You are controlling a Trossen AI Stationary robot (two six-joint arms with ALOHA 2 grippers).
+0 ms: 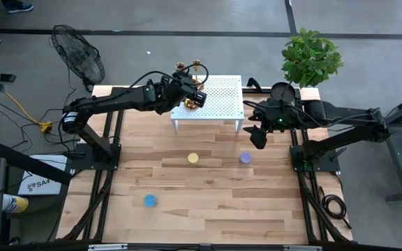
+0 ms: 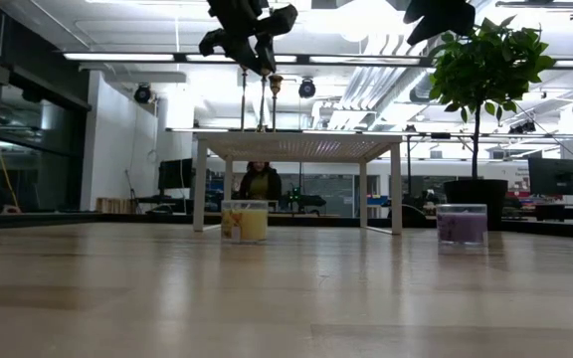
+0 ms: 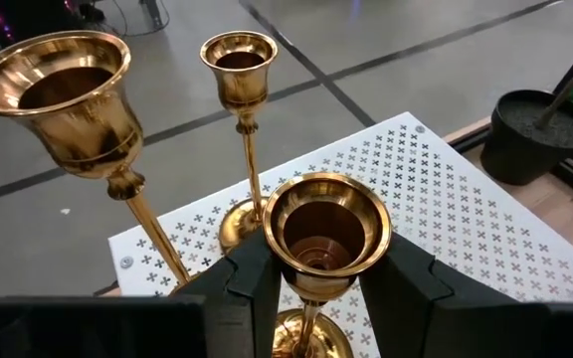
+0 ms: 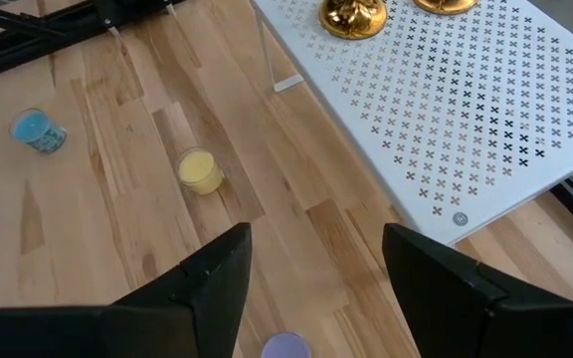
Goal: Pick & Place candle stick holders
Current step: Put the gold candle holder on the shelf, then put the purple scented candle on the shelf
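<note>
Three gold candle stick holders stand along the left side of the small white perforated table (image 1: 222,97). Two of them (image 3: 63,99) (image 3: 242,70) stand free on their round bases, beyond my left gripper. My left gripper (image 3: 328,288) is shut on the cup of the nearest holder (image 3: 328,224). In the high view the gripper (image 1: 187,82) covers that holder, and the other two (image 1: 180,67) (image 1: 196,66) show beside it. My right gripper (image 4: 316,268) is open and empty, above the wood off the white table's right near corner (image 1: 258,137). My left gripper pinches the lower part of the nearest holder's top cup (image 3: 301,273) between its two fingers (image 3: 257,288), one on each side. The fingers come at it slanting down from the table's left and near side. The holder stands upright, its round base (image 3: 301,333) at the white table's top.
A yellow candle jar (image 1: 192,158), a purple one (image 1: 246,158) and a blue one (image 1: 149,201) stand on the wooden table nearer the front. A potted plant (image 1: 311,56) stands at the far right and a fan (image 1: 79,52) at the far left.
</note>
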